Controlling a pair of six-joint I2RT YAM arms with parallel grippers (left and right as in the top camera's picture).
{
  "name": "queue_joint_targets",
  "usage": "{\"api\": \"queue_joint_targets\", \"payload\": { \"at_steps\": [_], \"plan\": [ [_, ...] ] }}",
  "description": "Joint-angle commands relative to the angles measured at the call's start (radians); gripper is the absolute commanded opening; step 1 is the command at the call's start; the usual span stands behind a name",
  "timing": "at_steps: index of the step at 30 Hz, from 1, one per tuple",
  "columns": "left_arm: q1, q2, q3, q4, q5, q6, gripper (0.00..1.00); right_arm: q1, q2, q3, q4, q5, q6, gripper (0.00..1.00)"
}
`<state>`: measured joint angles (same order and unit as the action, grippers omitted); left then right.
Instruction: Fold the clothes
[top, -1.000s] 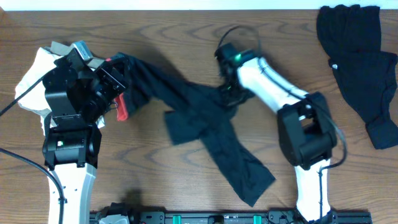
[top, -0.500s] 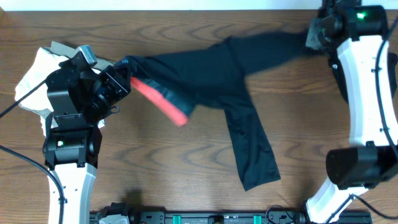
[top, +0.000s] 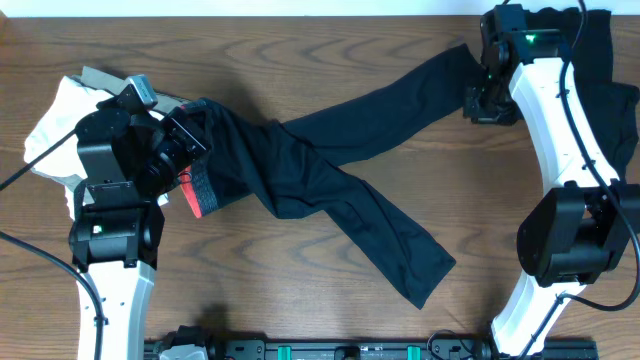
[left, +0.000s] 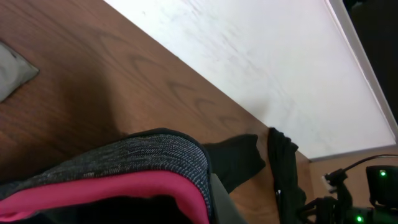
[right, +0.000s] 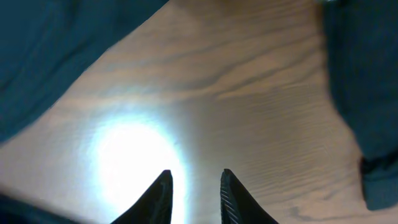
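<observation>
Your left pincer (top: 190, 150) is clamped on the grey-and-coral waistband (left: 124, 168) of the leggings (top: 320, 170) at the left of the counter (top: 300, 50). The leggings lie spread out, with one leg reaching to the upper right and the other to the lower right. Your right pincer (right: 195, 172) stands narrowly parted over bare wood just beside the upper leg's end, gripping nothing. Other black garments (top: 620, 130) lie at the far right.

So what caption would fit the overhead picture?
Left end effector holds the leggings by the waistband; right end effector open beside one leg.
</observation>
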<state>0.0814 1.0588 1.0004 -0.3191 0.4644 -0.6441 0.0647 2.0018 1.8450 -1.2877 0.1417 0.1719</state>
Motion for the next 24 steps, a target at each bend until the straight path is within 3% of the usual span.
{"api": "queue_joint_targets", "payload": {
  "at_steps": [1,6,14,20,24],
  "plan": [
    [0.000,-0.001,0.014,0.000,-0.002,0.054,0.06,0.008,-0.018,-0.011,-0.073,-0.190,-0.140,0.26],
    [0.000,-0.001,0.014,-0.046,-0.013,0.163,0.06,0.016,-0.018,-0.039,-0.214,-0.210,-0.155,0.25],
    [0.000,0.005,0.013,-0.165,-0.013,0.313,0.06,0.016,-0.079,-0.114,-0.211,-0.253,-0.090,0.21],
    [0.000,0.015,0.013,-0.192,-0.040,0.341,0.06,0.033,-0.282,-0.284,-0.125,-0.305,-0.010,0.22],
    [0.000,0.016,0.013,-0.203,-0.061,0.341,0.06,0.037,-0.451,-0.464,-0.058,-0.450,-0.011,0.25]
  ]
}}
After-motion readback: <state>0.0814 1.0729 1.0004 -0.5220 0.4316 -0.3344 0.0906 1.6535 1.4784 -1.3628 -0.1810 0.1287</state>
